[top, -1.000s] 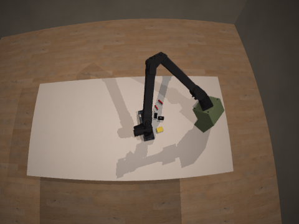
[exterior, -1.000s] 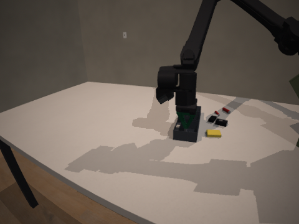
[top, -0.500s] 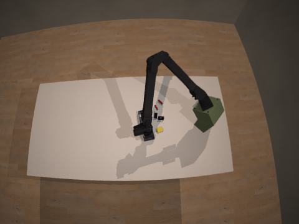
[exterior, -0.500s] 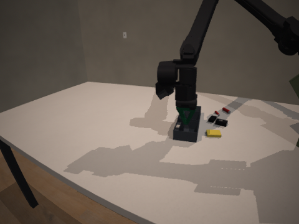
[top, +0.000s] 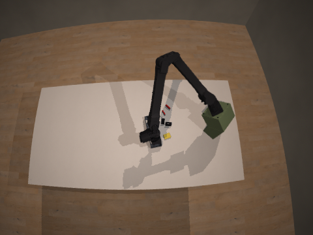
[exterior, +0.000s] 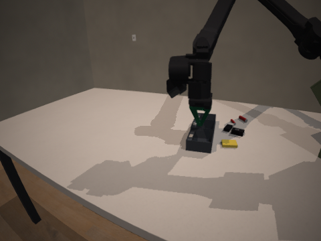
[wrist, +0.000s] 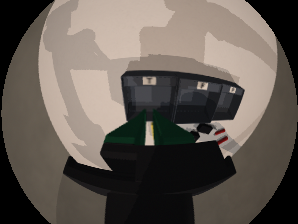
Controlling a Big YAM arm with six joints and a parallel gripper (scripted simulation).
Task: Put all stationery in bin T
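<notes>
Jaws (exterior: 200, 125) nearly together with nothing between them hang over the 3-bin tray (top: 156, 144) (exterior: 198, 145) (wrist: 175, 73), close to bin T (wrist: 132, 92), as 5 loose things lie beside the tray on the surface (top: 81, 147) (exterior: 83, 134) (wrist: 120, 45). They are a yellow block (top: 167, 136) (exterior: 229, 143) (wrist: 152, 131), a larger black piece (top: 168, 124) (exterior: 237, 131), a smaller black piece (top: 162, 121) (exterior: 228, 128) and 2 red pieces: the longer red piece (top: 167, 106) (exterior: 243, 118) and the shorter red piece (top: 163, 112) (exterior: 233, 121). No stationery can be made out inside bin T, though its near floor is masked by the jaws, so a finished delivery can be neither confirmed nor ruled out. Any stationery among the 5 outside is left to sort; the yellow block may be one such item, but its kind is unclear. The tray stands on the surface. The arm covers much of it from above, the black pieces are too small and dark to identify, and the lettering on the other 2 bins is too blurred to read surely.
</notes>
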